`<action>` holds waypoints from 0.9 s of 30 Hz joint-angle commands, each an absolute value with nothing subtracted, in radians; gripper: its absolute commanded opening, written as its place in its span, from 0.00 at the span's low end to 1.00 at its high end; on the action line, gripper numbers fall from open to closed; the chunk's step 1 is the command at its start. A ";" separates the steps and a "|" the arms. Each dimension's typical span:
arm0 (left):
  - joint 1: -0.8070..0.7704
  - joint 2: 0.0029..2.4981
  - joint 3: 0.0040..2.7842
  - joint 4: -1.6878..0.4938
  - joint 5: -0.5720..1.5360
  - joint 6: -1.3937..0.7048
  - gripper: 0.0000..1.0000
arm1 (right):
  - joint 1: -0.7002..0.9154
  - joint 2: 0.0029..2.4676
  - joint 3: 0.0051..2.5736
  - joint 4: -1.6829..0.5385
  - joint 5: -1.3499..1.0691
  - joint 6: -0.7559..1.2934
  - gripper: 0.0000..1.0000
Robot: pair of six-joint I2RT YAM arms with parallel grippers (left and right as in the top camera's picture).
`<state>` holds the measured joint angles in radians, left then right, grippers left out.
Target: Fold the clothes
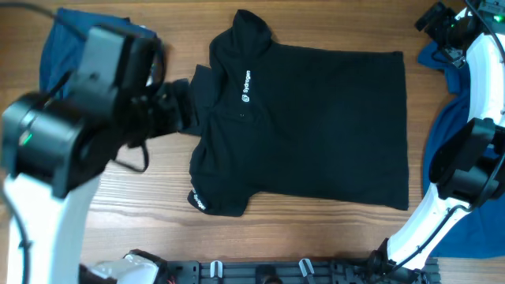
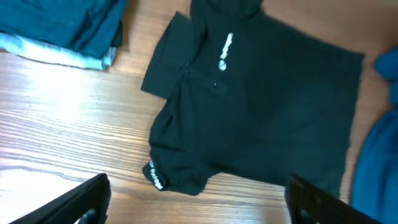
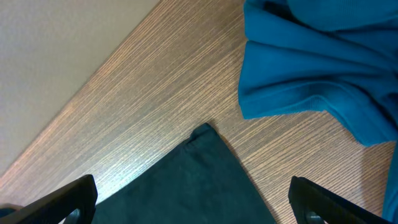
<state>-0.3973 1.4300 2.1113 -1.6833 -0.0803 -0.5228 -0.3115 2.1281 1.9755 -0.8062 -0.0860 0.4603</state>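
A black short-sleeved polo shirt (image 1: 316,126) with white chest lettering lies spread across the middle of the frame on the wooden worktop (image 1: 142,213). Its collar points to the upper left, its hem to the right, and one sleeve juts out at the lower left. No fold of the body shows, so nearly all the folding appears left to do. The left gripper (image 2: 198,186) hangs at the collar end, jaws wide and empty, while the right gripper (image 3: 191,186), equally wide and holding nothing, hovers over a hem corner at the upper right, beside a bright blue shirt (image 3: 298,56).
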 commanded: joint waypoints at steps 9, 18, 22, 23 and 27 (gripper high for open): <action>-0.395 1.183 1.648 -1.644 -0.192 -0.750 1.00 | -0.319 2.094 1.990 -1.066 -0.141 0.305 0.63; -0.395 1.298 1.341 -1.231 -0.136 -0.737 1.00 | -0.318 1.824 1.968 -1.608 0.068 0.525 0.65; -0.395 1.411 1.341 -1.156 -0.136 -0.738 1.00 | -0.318 1.602 1.712 -1.579 0.063 0.611 0.65; -0.395 1.436 1.341 -1.154 -0.136 -0.737 1.00 | -0.318 1.536 1.631 -1.551 0.060 0.633 0.65; -0.394 1.497 1.341 -1.155 -0.156 -0.737 1.00 | -0.318 1.272 1.283 -1.414 0.045 0.662 0.68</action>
<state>-0.3973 1.4673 1.3457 -1.1572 -0.1337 -0.7242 -0.3141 1.4082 1.4448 -1.4696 0.0376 0.6147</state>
